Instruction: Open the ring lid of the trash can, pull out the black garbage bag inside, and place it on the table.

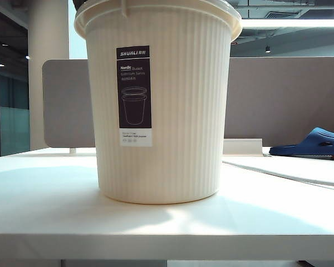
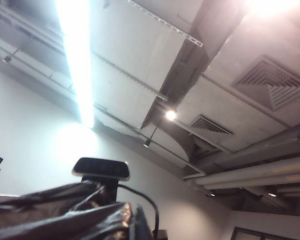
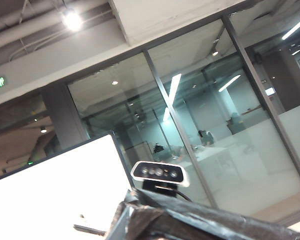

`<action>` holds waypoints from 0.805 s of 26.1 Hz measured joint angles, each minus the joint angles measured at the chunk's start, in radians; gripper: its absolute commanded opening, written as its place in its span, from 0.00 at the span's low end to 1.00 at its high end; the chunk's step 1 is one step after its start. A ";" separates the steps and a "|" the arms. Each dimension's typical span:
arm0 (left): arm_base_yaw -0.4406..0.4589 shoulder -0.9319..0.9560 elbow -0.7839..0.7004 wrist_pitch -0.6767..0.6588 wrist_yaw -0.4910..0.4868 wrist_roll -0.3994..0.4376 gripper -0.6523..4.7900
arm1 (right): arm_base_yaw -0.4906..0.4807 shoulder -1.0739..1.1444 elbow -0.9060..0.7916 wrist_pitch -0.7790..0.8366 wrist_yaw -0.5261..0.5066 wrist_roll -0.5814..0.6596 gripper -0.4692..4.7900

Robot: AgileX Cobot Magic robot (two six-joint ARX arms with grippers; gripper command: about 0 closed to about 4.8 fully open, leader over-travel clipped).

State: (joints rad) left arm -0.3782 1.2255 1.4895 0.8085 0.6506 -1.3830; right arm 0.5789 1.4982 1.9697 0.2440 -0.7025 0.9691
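The trash can (image 1: 161, 105), cream, ribbed and labelled, stands upright on the table (image 1: 44, 211) and fills the middle of the exterior view. Its top is cut off by the frame, but the ring lid is partly in view there. Neither arm shows in that view. In the left wrist view the glossy black garbage bag (image 2: 55, 215) stretches taut from my left gripper (image 2: 140, 227), which is shut on its film. In the right wrist view a fold of the black garbage bag (image 3: 200, 220) runs from my right gripper (image 3: 124, 222), also shut on it. Both wrist cameras look up at the room.
A grey-brown partition panel (image 1: 278, 100) stands behind the table. A blue slipper (image 1: 314, 143) lies at the back right. A mounted camera (image 2: 101, 169) sits beyond the bag in the left wrist view, and another (image 3: 159, 173) in the right wrist view.
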 measured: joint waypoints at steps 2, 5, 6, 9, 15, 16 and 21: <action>0.000 0.000 0.016 -0.017 0.000 0.011 0.11 | 0.000 0.004 0.000 -0.001 -0.008 0.007 0.09; 0.000 0.000 0.024 -0.038 0.000 0.021 0.11 | 0.000 0.005 0.000 -0.002 -0.010 0.026 0.09; 0.000 0.000 0.024 -0.041 0.000 0.021 0.11 | 0.000 0.005 0.000 -0.002 -0.010 0.029 0.09; 0.002 0.000 0.024 -0.044 0.000 0.023 0.11 | 0.000 0.005 0.002 0.002 -0.030 0.044 0.09; 0.032 0.000 0.025 -0.046 -0.011 0.034 0.11 | 0.001 0.005 0.002 0.004 -0.058 0.055 0.09; 0.032 0.000 0.025 -0.046 -0.010 0.037 0.11 | 0.001 0.005 0.002 0.004 -0.060 0.056 0.09; 0.032 0.000 0.026 -0.049 -0.011 0.044 0.11 | 0.029 0.024 0.005 0.010 -0.100 0.067 0.09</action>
State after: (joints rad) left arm -0.3466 1.2259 1.5150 0.7593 0.6392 -1.3388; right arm 0.6083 1.5223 1.9743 0.2543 -0.8021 1.0359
